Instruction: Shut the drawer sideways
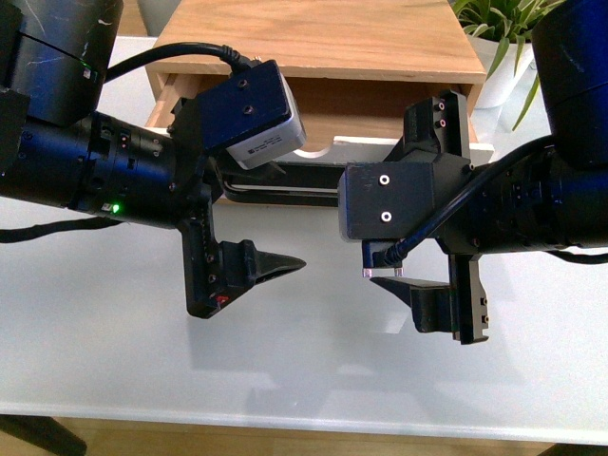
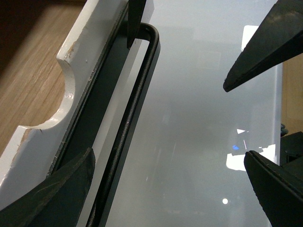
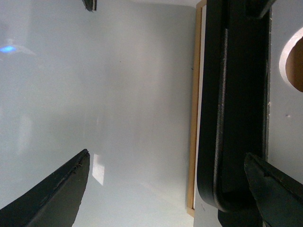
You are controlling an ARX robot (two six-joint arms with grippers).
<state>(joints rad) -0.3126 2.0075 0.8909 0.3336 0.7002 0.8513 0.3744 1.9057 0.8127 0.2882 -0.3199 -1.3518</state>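
so the drawer (image 1: pixel 361 144) is still sticking way out, both my jaws spread around its handle (image 2: pixel 137 99), whole push left

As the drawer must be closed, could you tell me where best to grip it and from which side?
Take the black bar handle near its middle, coming from the front of the drawer with jaws astride it. The bar stands off the white front panel, leaving a gap for one jaw.
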